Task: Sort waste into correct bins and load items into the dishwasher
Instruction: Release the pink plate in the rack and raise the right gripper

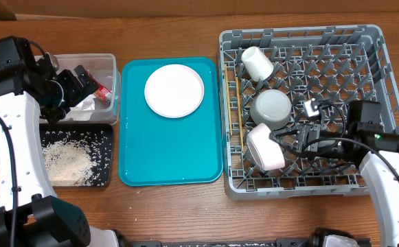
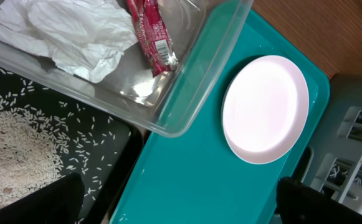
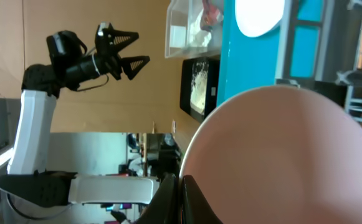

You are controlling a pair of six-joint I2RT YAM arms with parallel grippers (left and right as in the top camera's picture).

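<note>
Though crumpled, white napkin (image 2: 68, 34) inside tub (image 2: 196, 78)

L arm (image 1: 8, 137) runs up the left edge of the overhead view, black wrist bent toward frame right. L gripper (image 1: 75, 86) is upper left, fingers spread wide. R arm (image 1: 386, 180) comes in from lower right, wrist pointing frame left. R gripper (image 1: 281, 139) is centre right, jaws pinched on the rim of a bowl (image 1: 264, 147).
</note>
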